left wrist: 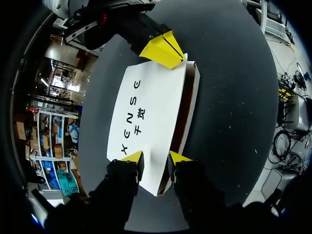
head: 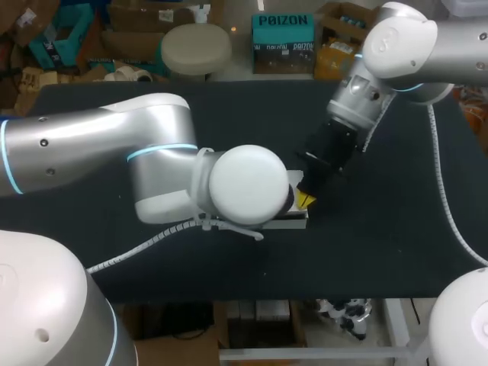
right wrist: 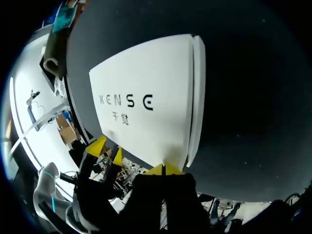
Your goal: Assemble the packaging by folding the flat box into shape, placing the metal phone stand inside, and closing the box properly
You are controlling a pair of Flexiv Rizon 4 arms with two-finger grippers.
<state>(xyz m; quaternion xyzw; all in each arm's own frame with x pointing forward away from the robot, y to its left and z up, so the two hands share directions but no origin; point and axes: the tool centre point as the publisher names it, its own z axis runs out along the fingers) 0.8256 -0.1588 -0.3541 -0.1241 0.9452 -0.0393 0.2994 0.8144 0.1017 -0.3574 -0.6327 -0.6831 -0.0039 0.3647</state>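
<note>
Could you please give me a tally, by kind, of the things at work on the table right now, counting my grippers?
White cardboard box with black lettering: 1
Two-finger grippers with yellow tips: 2 (left gripper, right gripper)
Total: 3

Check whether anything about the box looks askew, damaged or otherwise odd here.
The white box is not fully closed: along one long side its top panel stands off the side flap, leaving a brown gap. No tear, dent or spill shows.
</note>
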